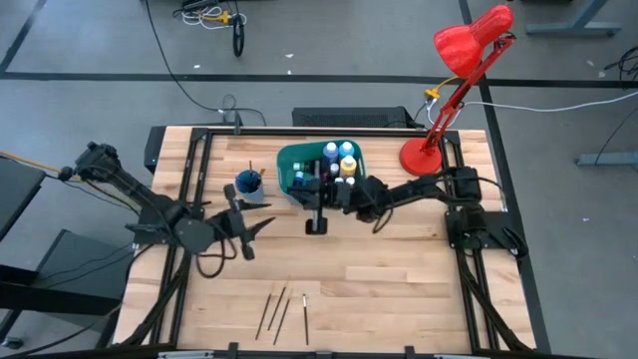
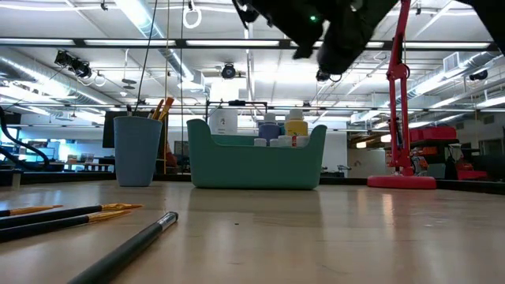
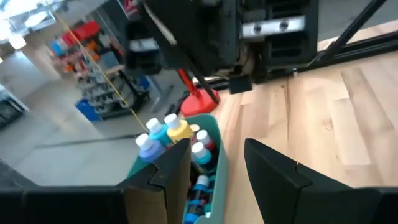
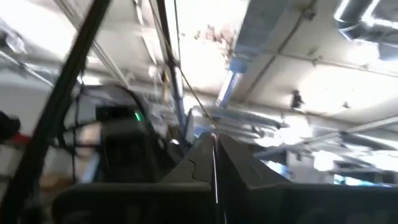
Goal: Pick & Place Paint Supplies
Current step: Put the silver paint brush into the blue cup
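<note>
Several small paint bottles (image 1: pixel 339 160) (image 3: pixel 165 134) with pale caps stand in the teal bin (image 1: pixel 295 160) at the table's far middle. A few dark-handled brushes (image 1: pixel 284 311) (image 2: pixel 79 214) lie flat near the front edge. Others stick up out of the blue cup (image 1: pixel 249 183) (image 2: pixel 137 150). My right gripper (image 4: pixel 214 162) is shut and tipped upward. It hangs above the table by the bin's near rim (image 1: pixel 321 191), and I see nothing between its fingers. My left gripper (image 3: pixel 217 152) (image 1: pixel 261 225) is open and empty. It hangs left of the bin, pointing toward it.
A red desk lamp (image 1: pixel 439 110) (image 2: pixel 401 118) stands on its round base at the far right, behind my right arm. Bare wood lies between the bin and the brushes at the front. A black rail frames the table's sides.
</note>
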{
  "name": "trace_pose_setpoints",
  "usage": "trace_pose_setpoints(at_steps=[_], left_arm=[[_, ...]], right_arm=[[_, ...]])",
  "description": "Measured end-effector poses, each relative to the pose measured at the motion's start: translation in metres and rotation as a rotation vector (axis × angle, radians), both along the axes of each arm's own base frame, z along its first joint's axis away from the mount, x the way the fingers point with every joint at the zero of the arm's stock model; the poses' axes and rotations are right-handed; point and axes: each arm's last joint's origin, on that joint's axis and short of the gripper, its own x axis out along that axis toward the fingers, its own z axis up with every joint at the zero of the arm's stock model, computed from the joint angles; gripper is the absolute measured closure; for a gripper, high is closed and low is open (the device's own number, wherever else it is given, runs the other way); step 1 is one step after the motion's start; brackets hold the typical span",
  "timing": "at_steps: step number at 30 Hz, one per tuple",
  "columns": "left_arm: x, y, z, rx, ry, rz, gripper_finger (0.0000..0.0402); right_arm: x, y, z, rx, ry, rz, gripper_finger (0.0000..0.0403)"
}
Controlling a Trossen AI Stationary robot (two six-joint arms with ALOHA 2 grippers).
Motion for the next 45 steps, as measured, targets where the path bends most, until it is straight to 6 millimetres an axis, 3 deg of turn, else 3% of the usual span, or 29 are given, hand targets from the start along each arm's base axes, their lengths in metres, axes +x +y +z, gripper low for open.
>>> trace_pose_setpoints(at_steps=[7,14,21,45], left_arm=[[0.027,0.024,-0.012,-0.111,0.022,0.041,0.0239],[0.046,0.031,-0.005,-0.041,-0.025,-0.092,0.0239],[0.047,0.029,0.007,-0.025,-0.104,-0.202,0.0239],[0.045,0.029,0.001,0.081,-0.003,-0.239,0.0239]], right_arm=[[0.018,-0.002,0.027,0.038,-0.086,0.113,0.0397],[0.018,0.01,0.033,-0.007,-0.091,0.237,0.0397],[0.018,0.009,0.033,-0.024,-0.091,0.253,0.0397],[0.016,0.011,0.033,-0.027,-0.07,0.404,0.0397]])
